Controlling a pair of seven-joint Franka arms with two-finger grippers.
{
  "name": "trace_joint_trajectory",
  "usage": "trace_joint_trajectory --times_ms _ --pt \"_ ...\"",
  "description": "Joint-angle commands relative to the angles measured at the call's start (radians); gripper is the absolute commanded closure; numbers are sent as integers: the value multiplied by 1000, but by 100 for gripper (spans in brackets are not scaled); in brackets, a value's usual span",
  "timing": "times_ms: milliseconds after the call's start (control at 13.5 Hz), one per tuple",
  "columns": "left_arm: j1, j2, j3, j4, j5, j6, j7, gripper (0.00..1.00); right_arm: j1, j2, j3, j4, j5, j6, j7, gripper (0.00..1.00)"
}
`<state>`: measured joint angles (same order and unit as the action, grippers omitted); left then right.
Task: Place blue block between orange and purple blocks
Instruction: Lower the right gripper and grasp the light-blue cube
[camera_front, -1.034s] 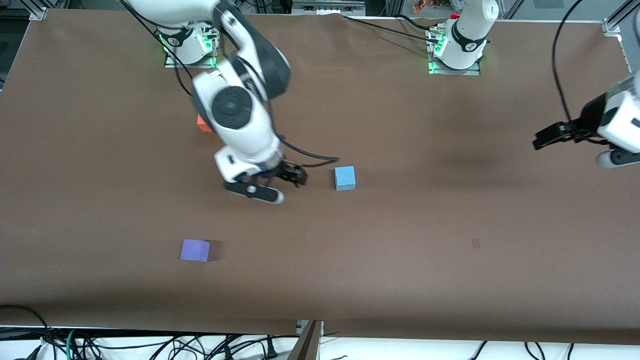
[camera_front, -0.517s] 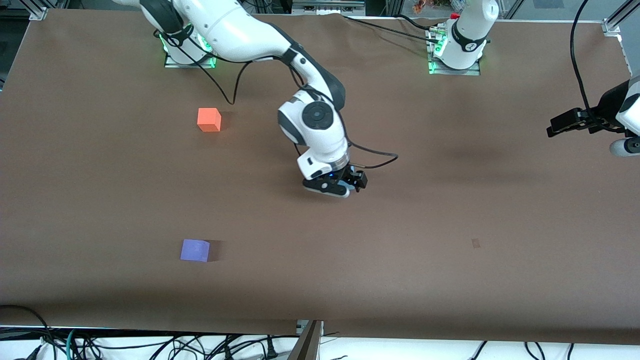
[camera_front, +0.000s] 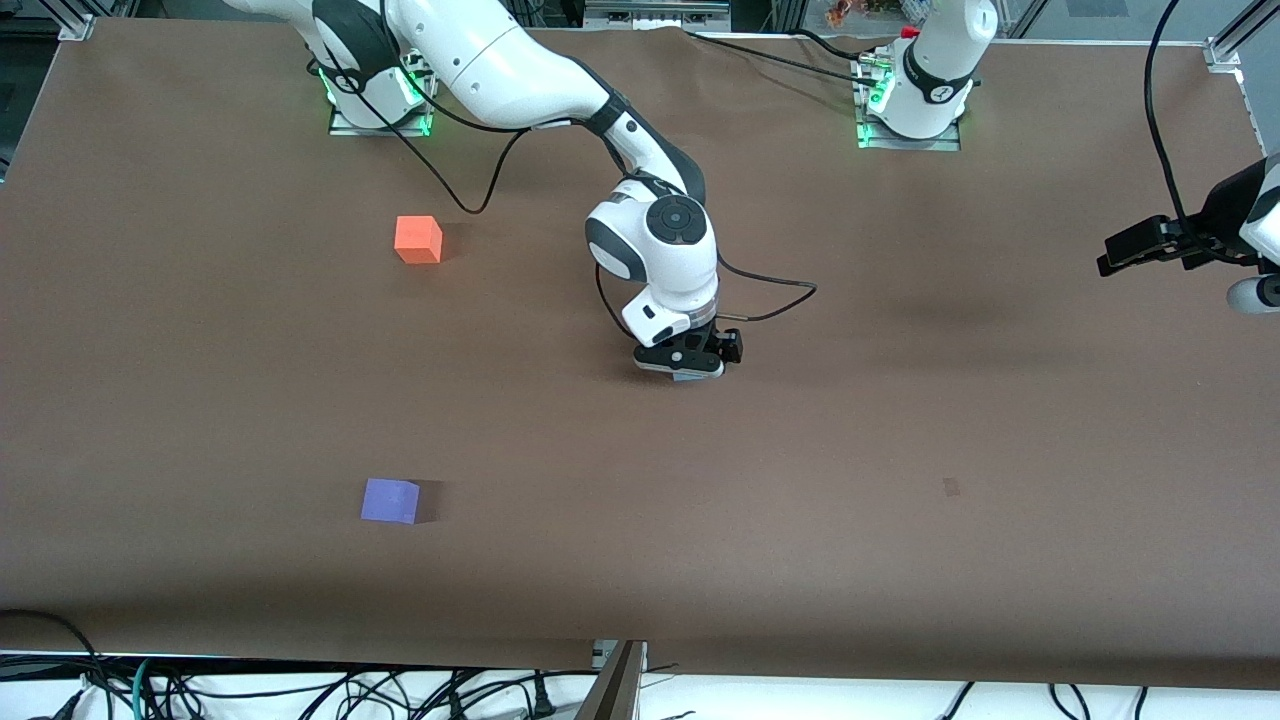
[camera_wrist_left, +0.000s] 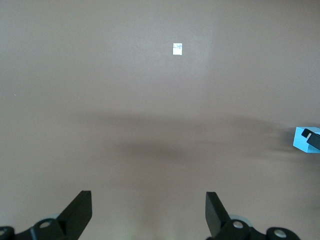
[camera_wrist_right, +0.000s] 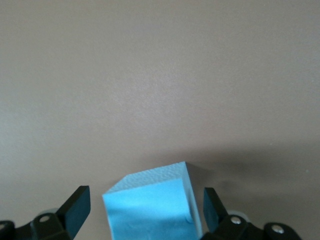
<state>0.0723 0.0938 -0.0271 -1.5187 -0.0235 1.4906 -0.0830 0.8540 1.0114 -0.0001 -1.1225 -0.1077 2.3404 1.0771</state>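
Right pincer (camera_front: 684, 371) hanging spread wide around blue block (camera_wrist_right: 152, 206) mid-desk, fingers (camera_wrist_right: 75, 206) straddling it, not gripping; orange block (camera_front: 418, 240) lying nearer the right arm's base, purple block (camera_front: 390, 500) sitting nearer the camera; left pincer (camera_front: 1130, 248) waiting wide open, holding nothing, high over the desk (camera_front: 900, 450)

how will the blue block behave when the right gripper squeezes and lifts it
The blue block looks like matte foam, so probably light and slightly squashy. Its textured faces should grip well between the open right gripper's fingers. Flat-sided and squat, it is unlikely to roll or tip on the table.
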Motion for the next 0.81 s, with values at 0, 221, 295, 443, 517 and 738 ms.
trace_joint_trajectory --times_ms 0,221,295,443,517,738 --pt "0 20 4 38 -21 -24 26 0 19 9 -11 26 -33 -36 -54 0" --pt "-2 20 6 38 -18 -24 25 0 20 9 -9 13 -43 -52 -78 0" --pt "-2 20 4 38 -18 -26 25 0 20 7 -9 13 -44 -52 -80 1" --pt "-2 20 6 38 -18 -24 25 0 20 4 -9 13 -43 -53 -88 19" --pt "-2 21 6 38 -19 -24 25 0 14 1 -9 13 -38 -59 -98 34" --pt "-3 26 6 40 -9 -24 25 0 -13 -20 -9 17 -27 -136 -181 76"
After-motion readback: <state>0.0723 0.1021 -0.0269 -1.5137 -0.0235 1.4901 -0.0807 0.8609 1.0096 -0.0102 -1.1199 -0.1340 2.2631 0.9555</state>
